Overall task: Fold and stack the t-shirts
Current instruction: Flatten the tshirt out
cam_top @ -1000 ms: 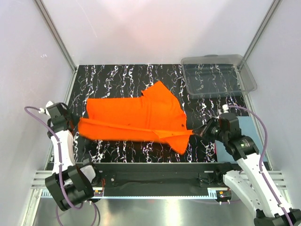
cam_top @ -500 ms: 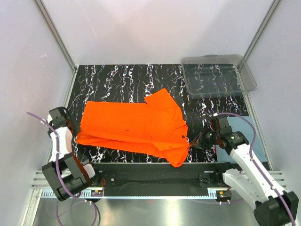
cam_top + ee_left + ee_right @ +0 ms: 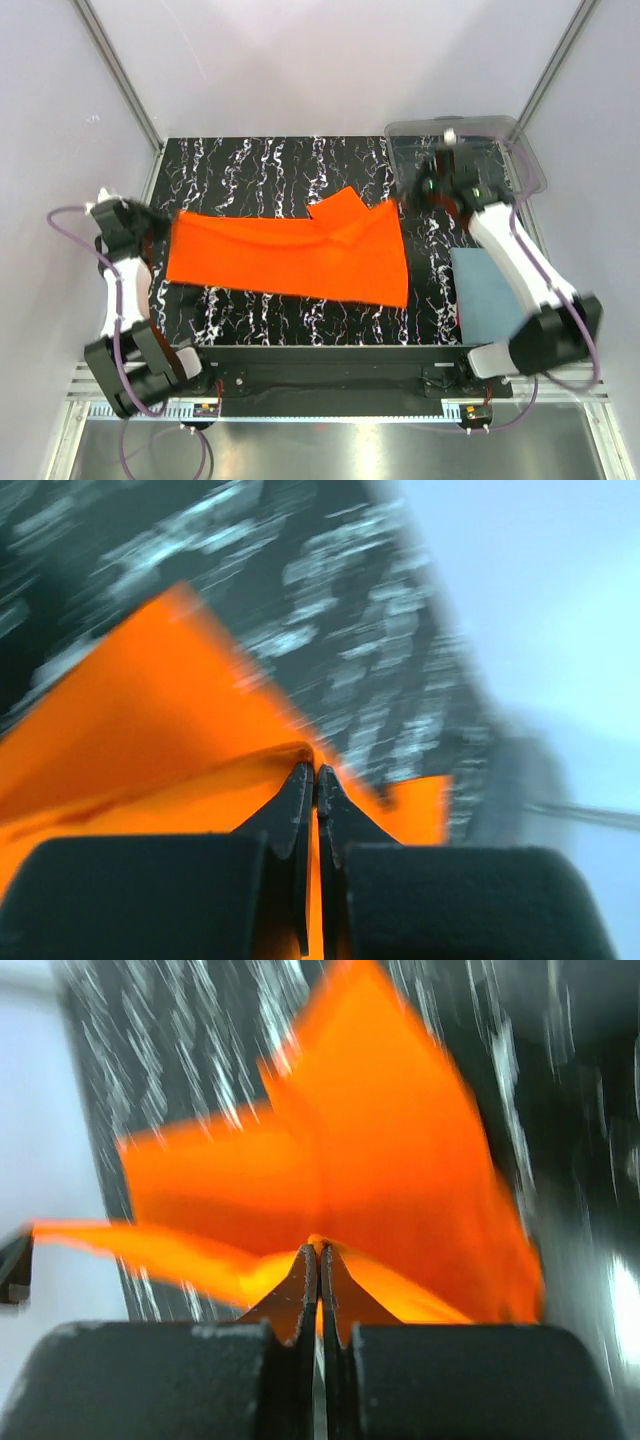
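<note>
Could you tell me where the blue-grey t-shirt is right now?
In the top view the blue-grey t-shirt lies at the table's near right corner, beside the orange t-shirt, in front of the clear plastic bin.

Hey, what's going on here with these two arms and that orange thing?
Two robot arms hold an orange t-shirt stretched between them over the table. The left claw is shut on the shirt's left end, and the right claw is shut on its far right corner, close to the clear bin. A blue-grey shirt lies flat at the table's near right side, untouched. The orange shirt is not yet folded into a compact shape, and nothing is stacked.
</note>
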`<state>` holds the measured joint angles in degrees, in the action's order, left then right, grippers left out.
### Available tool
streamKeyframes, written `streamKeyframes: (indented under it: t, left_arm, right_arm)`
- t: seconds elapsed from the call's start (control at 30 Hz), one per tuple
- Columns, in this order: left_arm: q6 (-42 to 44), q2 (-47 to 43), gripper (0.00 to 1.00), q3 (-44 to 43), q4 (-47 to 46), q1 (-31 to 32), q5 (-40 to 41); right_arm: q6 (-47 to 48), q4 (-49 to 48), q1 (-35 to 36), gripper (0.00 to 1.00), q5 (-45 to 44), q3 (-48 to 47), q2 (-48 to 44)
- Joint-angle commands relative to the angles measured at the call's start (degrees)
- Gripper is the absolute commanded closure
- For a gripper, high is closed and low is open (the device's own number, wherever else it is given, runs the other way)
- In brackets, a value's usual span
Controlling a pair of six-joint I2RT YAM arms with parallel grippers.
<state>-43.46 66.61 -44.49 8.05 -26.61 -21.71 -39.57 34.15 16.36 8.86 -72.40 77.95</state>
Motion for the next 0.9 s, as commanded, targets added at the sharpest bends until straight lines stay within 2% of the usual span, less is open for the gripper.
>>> streamKeyframes:
  t: [0.0, 0.1, 0.17, 0.2, 0.23, 0.27, 0.3, 0.33, 0.37, 0.43, 0.47, 0.5, 0.57, 0.63, 0.67, 0.73, 0.77, 0.87]
  left_arm:
    - [-8.2, 5.53, 1.0, -12.85, -22.52, 3.14, -8.69]
    - [-14.26, 14.13, 1.0, -25.09, -28.26, 5.34, -10.71]
    - [-16.29, 17.57, 1.0, -31.68, -30.54, 6.66, -11.16]
    - [-17.61, 21.16, 1.0, -38.58, -32.56, 6.92, -10.98]
    - [-19.1, 23.19, 1.0, -42.66, -33.18, 7.27, -10.81]
    - [-19.81, 25.39, 1.0, -51.31, -33.8, 7.36, -10.89]
    - [-20.43, 27.76, 1.0, -56.1, -34.68, 7.36, -10.98]
    - [-22.44, 32.48, 1.0, -60.84, -34.86, 7.45, -10.89]
    - [-23.85, 34.97, 1.0, -70.03, -35.3, 7.54, -10.81]
    - [-28.05, 42.35, 1.0, -79.56, -37.85, 7.45, -10.8]
    - [-28.95, 44.72, 1.0, -84.4, -37.59, 7.28, -10.2]
    - [-30.35, 48.66, 1.0, -93.23, -36.54, 7.1, -9.84]
    - [-31.33, 50.81, 1.0, -98.93, -38.71, 6.75, -9.14]
    - [-33.7, 48.98, 1.0, -95.28, -40.13, 6.31, -9.4]
    - [-34.31, 47.14, 1.0, -85.95, -41.0, 6.13, -10.01]
    - [-34.93, 39.88, 1.0, -73.44, -46.44, 5.78, -10.1]
    - [-34.67, 37.3, 1.0, -62.06, -48.03, 5.52, -9.93]
    - [-31.7, 29.56, 1.0, -45.32, -48.05, 3.77, -12.02]
  right_arm:
    - [4.5, -9.19, -3.69, 1.0, -4.73, -16.76, 11.84]
    - [4.5, -9.45, -6.15, 1.0, -4.12, -41.41, 22.48]
    - [4.77, -9.11, -6.78, 1.0, -3.94, -51.47, 29.67]
    - [4.85, -8.93, -7.04, 1.0, -3.68, -56.66, 31.89]
    - [5.73, -7.36, -7.22, 1.0, -3.59, -68.11, 34.52]
    - [6.0, -6.3, -7.31, 1.0, -3.94, -74.49, 39.77]
    - [6.43, -5.51, -7.48, 1.0, -3.94, -80.73, 42.17]
    - [6.96, -5.15, -7.66, 1.0, -4.2, -91.41, 44.28]
    - [7.05, -5.32, -7.75, 1.0, -5.16, -95.43, 46.74]
    - [7.31, -8.2, -8.1, 1.0, -7.45, -98.89, 46.33]
    - [7.58, -10.05, -8.27, 1.0, -7.98, -96.98, 43.11]
    - [8.01, -11.98, -8.36, 1.0, -8.59, -90.35, 40.72]
    - [8.63, -17.87, -8.36, 1.0, -8.6, -83.29, 34.15]
    - [8.9, -18.33, -8.36, 1.0, -9.4, -77.82, 31.92]
    - [9.07, -18.24, -8.36, 1.0, -9.04, -76.15, 30.43]
    - [7.94, -17.55, -8.36, 1.0, -6.33, -69.94, 28.67]
    - [7.41, -17.28, -8.36, 1.0, -5.62, -67.46, 26.66]
    - [4.51, -17.01, -8.36, 1.0, -2.98, -55.43, 21.04]
